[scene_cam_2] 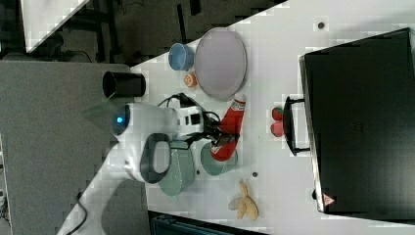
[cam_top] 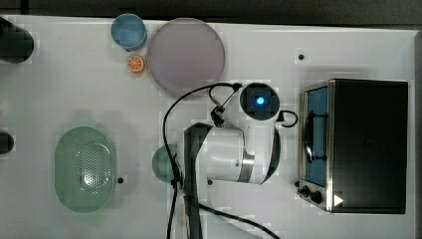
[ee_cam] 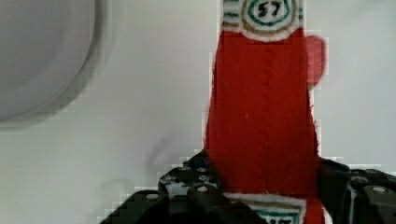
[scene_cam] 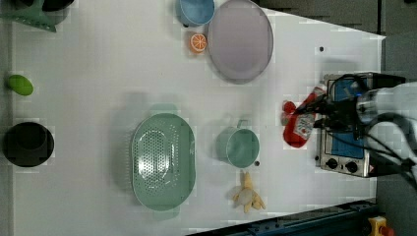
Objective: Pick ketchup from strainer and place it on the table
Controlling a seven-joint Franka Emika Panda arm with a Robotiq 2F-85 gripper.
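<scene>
Claw (ee_cam: pixel 261 186) is clamped on the ketchup (ee_cam: pixel 261 116), jaws partway closed on either side of the red body, so the pick is done. Bottle is up off the surface (scene_cam: pixel 98 73), cap end pointing away from the wrist, w/ strawberries (scene_cam: pixel 287 112) just beyond it. Strainer (scene_cam: pixel 163 162) sits well apart, now empty. Left to do, prob.: lower the bottle onto bare surface & let go.

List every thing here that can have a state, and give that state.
ketchup: held in the gripper, out of the strainer
gripper: shut on the ketchup
strainer: upright, nothing in it
teal cup: upright, looks empty
blue cup: upright
plate: nothing on it
banana: peeled, on the table
</scene>
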